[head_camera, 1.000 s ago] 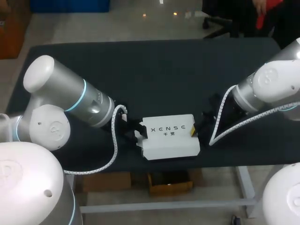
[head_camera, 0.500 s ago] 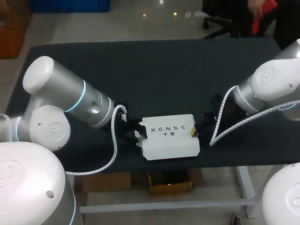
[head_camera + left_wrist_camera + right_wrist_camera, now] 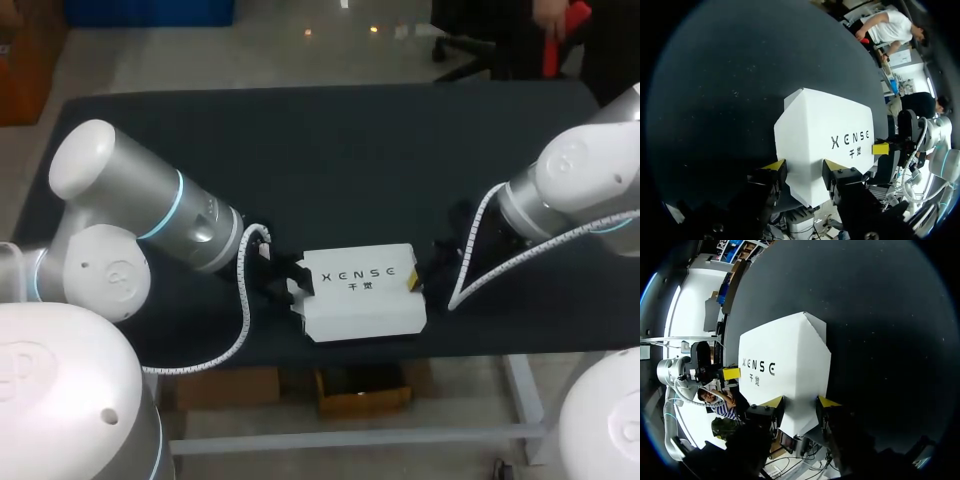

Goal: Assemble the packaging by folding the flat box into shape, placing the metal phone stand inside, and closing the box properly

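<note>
A folded white box [image 3: 362,292] was held at both ends on the black table [image 3: 330,150].
Head view: the box lay flat at lower centre, near the table's front edge, with the left gripper [image 3: 290,280] at its left end and the right gripper [image 3: 418,278] at its right end. Left wrist view: the left gripper's two yellow tips pressed either side of the box's near end, clamped on it. Right wrist view: the right gripper grasped the opposite end the same way, the box filling the gap between its fingers.
</note>
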`<act>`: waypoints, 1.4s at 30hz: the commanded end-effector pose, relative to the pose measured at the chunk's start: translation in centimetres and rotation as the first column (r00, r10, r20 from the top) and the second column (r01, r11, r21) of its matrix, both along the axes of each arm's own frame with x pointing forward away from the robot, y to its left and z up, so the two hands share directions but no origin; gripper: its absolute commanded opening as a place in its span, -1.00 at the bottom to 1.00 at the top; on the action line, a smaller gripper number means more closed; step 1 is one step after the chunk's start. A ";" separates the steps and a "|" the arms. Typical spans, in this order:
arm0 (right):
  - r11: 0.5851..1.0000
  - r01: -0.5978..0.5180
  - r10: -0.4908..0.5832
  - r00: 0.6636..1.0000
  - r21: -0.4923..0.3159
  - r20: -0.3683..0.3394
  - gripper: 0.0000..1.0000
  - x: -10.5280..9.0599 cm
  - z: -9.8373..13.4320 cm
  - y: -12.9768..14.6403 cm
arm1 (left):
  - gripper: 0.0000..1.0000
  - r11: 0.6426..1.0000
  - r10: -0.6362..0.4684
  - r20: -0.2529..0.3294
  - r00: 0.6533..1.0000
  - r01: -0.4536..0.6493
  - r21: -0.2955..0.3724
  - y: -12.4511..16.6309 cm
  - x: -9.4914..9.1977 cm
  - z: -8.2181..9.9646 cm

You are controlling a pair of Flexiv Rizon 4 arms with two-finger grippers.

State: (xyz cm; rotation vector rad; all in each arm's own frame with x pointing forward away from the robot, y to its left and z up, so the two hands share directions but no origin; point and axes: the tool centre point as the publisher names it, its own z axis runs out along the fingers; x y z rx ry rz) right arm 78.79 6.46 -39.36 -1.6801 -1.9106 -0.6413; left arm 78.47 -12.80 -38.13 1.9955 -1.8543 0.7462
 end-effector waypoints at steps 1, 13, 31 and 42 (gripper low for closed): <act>1.000 -0.002 0.002 1.000 0.004 0.000 -0.25 0.0 -0.2 0.1 | -0.08 1.000 0.000 0.001 1.000 0.000 0.001 -0.2 0.0 -0.4; 1.000 -0.012 0.012 1.000 0.011 0.004 -0.23 0.1 -0.3 0.4 | -0.01 1.000 -0.009 0.012 1.000 0.010 -0.004 -0.1 -0.1 -0.2; 0.999 -0.031 0.030 0.999 0.037 0.015 -0.19 0.1 -0.5 1.4 | 0.00 0.999 -0.040 0.022 0.999 0.040 -0.019 -0.7 0.4 -0.2; 0.999 -0.023 0.023 1.000 0.030 -0.013 -0.19 0.2 -0.2 1.2 | -0.01 0.998 -0.056 0.021 0.998 0.057 -0.040 -0.6 0.3 0.4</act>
